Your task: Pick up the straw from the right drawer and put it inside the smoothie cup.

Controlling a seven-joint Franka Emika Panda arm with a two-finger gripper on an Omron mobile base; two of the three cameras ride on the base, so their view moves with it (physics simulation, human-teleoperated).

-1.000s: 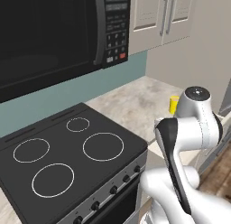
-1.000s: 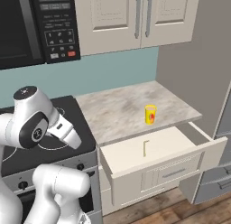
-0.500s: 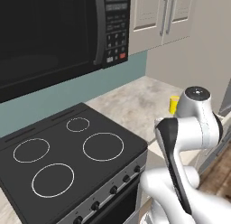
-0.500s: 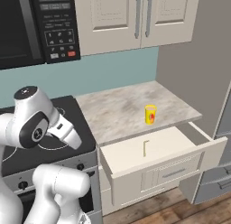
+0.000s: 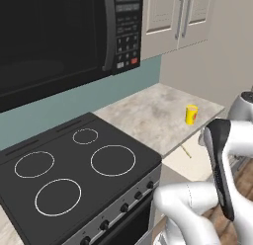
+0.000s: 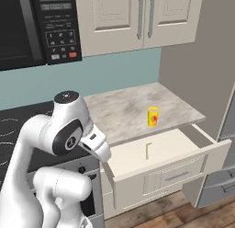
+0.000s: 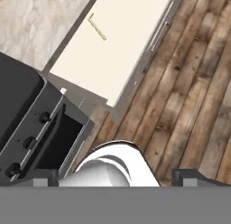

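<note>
Straw (image 6: 148, 151) lies flat on the floor of the right drawer (image 6: 193, 162), which stands pulled out at the lower right of the right base view; the thin yellowish stick sits near the middle of the drawer floor, apart from its walls. In the hand view the straw (image 7: 97, 27) shows at the upper middle of the frame, on the pale drawer (image 7: 113, 47) bottom. In the left base view it (image 5: 185, 151) appears just below the counter (image 5: 148, 115) edge. The smoothie cup (image 6: 153, 116) stands upright on the counter (image 6: 119, 112) right of centre, behind the drawer; it (image 5: 191, 114) is at centre right in the left base view. The gripper's jaws are released wide, holding nothing.
</note>
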